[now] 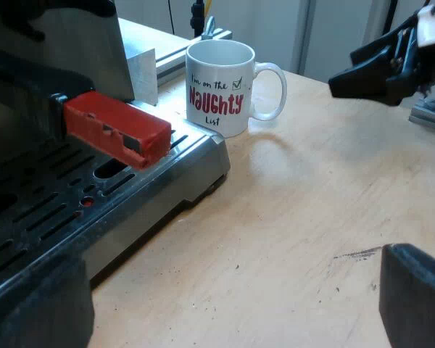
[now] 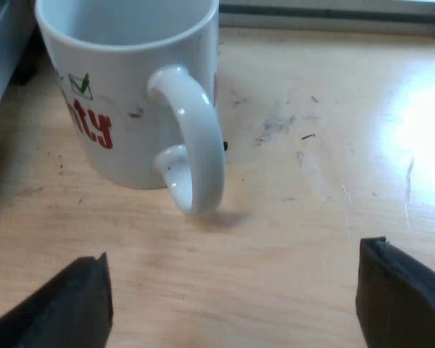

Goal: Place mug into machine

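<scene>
Aiming our wide-open right tool [image 2: 235, 297] at the handle [image 2: 196, 145] for a grasp, we find the mug [image 2: 123, 94] on the desk [image 2: 312, 145] beside a corner of the drip tray [image 1: 196, 163], left tool [image 1: 225, 304] wide too.

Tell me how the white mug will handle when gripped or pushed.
The mug looks like glazed ceramic: probably rigid, heavyish for its size, breakable if dropped. Its glossy handle may slip in a pinch grip. Upright on the wooden table, it would likely slide rather than tip if pushed low.
</scene>
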Robot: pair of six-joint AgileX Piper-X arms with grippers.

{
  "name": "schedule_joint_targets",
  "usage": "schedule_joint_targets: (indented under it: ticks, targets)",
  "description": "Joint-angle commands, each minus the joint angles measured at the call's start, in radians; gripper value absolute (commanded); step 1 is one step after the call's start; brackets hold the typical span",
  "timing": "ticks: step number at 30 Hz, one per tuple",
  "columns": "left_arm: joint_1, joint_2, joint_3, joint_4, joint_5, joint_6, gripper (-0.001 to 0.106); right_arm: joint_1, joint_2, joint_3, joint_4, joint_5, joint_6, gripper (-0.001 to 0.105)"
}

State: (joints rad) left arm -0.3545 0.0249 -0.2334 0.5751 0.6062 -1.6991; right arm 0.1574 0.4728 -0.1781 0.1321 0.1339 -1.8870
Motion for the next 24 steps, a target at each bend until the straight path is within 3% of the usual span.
schedule_joint_targets:
  ticks: [1, 5, 14, 24]
  targets:
    - [-0.003, 0.003, -0.005, -0.013, 0.008, -0.002, 0.081, 0.002, 0.087, -0.001, -0.132, -0.011, -0.001, 0.071]
    - [-0.003, 0.003, -0.005, -0.013, 0.005, -0.002, 0.081, 0.002, 0.273, -0.001, -0.306, -0.011, 0.031, 0.071]
    - [-0.003, 0.003, -0.005, -0.013, 0.004, -0.002, 0.081, 0.002, 0.643, -0.037, -0.634, -0.015, 0.033, 0.071]
    - [-0.003, 0.003, -0.005, -0.013, 0.004, -0.002, 0.081, 0.002, 0.894, -0.162, -0.703, -0.042, 0.028, 0.071]
